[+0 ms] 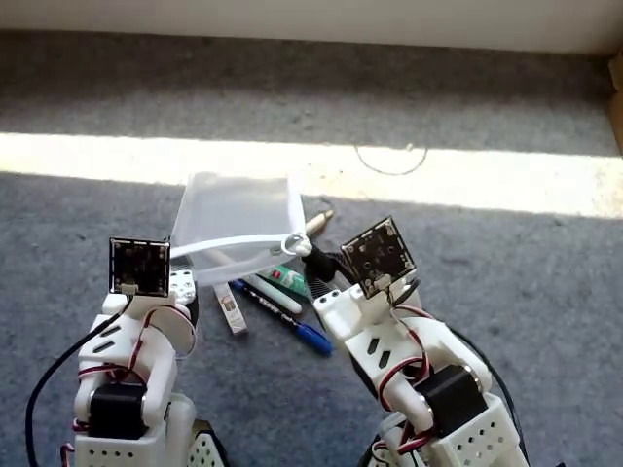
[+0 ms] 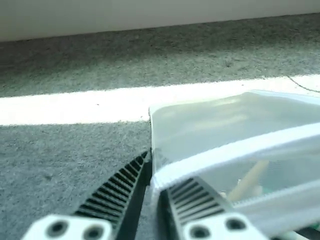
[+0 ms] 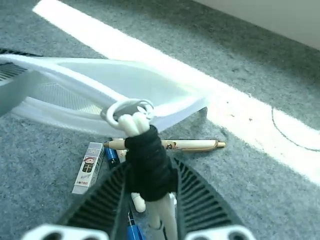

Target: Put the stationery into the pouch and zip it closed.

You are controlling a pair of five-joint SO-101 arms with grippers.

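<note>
Left gripper clamped on the pouch rim, right gripper pinching the zip pull — pens half hidden beneath the pouch.

Probably an indoor room: grey carpet, pale wall behind.

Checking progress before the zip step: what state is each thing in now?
pouch: unzipped, mouth open, held up off the carpet
left gripper: shut on pouch edge
right gripper: shut on zipper pull
blue pen: lying on carpet, outside pouch
beige pen: same
small box: same
</note>
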